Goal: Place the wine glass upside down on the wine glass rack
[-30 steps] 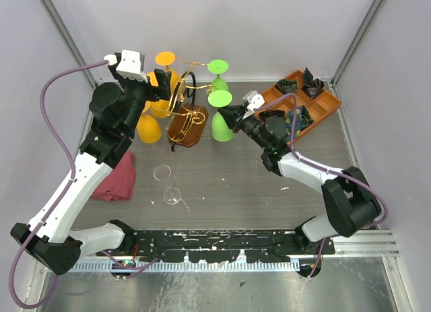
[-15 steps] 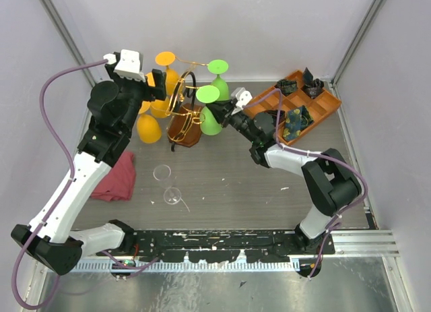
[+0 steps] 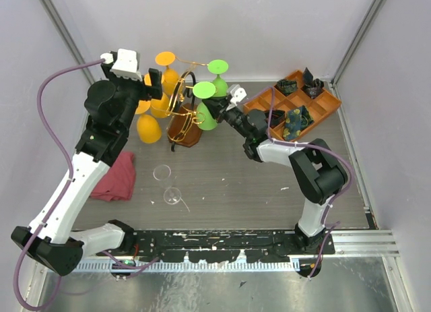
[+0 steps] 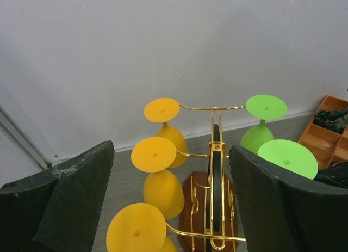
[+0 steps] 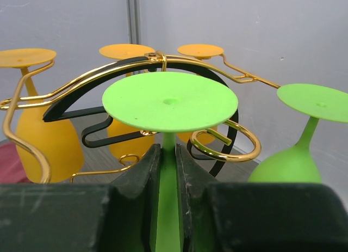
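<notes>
The wine glass rack (image 3: 183,96) has gold wire arms and a dark hoop on a brown oval base (image 3: 186,127). My right gripper (image 3: 214,108) is shut on the stem of a green wine glass (image 3: 205,91), held upside down with its foot on top, right beside the rack's right side. In the right wrist view the green glass (image 5: 170,101) sits between the jaws (image 5: 169,165), its foot just in front of a gold ring arm (image 5: 225,141). My left gripper (image 3: 155,85) is open and empty, above the rack's left side; its view shows the rack (image 4: 216,170).
Another green glass (image 3: 217,67) and three orange glasses (image 3: 149,129) hang or stand at the rack. Two clear glasses (image 3: 162,172) lie on the table in front. A red cloth (image 3: 112,178) lies at left. An orange compartment tray (image 3: 322,108) is at back right.
My right gripper has carried the green glass left and farther back, up to the rack's right side. The left arm has hardly moved.
</notes>
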You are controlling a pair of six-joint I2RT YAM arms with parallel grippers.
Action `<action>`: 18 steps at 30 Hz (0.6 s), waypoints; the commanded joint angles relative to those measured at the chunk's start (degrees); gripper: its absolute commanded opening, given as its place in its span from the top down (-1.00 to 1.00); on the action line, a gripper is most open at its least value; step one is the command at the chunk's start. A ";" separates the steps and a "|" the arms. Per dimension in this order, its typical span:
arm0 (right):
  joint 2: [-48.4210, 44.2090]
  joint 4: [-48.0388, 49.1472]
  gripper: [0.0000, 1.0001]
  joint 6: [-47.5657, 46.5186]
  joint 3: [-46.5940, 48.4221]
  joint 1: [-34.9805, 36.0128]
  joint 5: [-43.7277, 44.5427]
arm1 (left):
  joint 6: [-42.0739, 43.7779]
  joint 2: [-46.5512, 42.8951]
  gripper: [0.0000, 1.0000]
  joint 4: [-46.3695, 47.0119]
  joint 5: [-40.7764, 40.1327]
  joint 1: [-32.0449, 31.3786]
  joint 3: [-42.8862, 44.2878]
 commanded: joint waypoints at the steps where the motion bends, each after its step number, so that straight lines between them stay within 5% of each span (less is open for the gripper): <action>1: 1.72 7.39 0.99 0.54 3.87 0.34 1.87 | 1.17 -0.52 -0.87 0.63 0.86 0.84 0.44; 18: 6.39 9.86 0.98 -1.00 6.24 0.31 9.77 | 1.33 0.58 -0.88 0.64 2.55 4.20 0.70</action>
